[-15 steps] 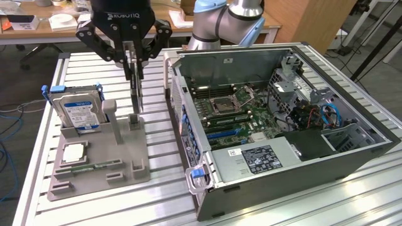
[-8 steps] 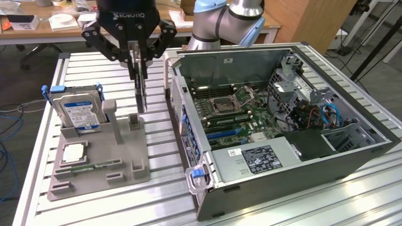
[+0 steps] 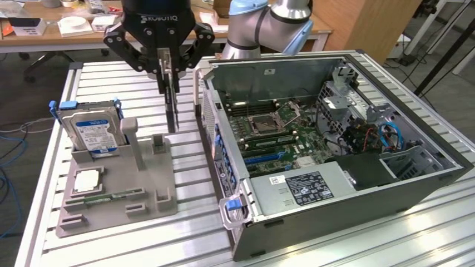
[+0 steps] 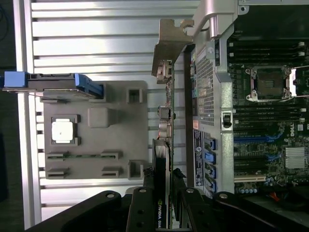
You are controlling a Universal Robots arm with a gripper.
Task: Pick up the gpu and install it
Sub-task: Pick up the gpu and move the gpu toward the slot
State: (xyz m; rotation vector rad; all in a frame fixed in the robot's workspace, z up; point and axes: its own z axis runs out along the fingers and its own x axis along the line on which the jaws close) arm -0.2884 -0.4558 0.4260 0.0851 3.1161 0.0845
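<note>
Between the grey moulded parts tray (image 3: pixel 152 183) and the open black desktop computer case (image 3: pixel 356 214), the gpu (image 3: pixel 173 105), a thin dark green-black circuit card with a silver metal bracket, hangs upright and edge-on. The black two-finger gripper (image 3: pixel 170 71) has its jaws clamped on the card's upper edge. The card looks light and stiff but fragile, so the bare board margin, clear of components and contacts, seems the safest hold.

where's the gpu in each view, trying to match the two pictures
Exterior view: the gpu hangs edge-on from the gripper, between the grey holder and the computer case.
Wrist view: the gpu runs edge-on out from the gripper, between the same holder and the case's wall.
Shared landmark: the hard drive standing in the grey holder.
</note>
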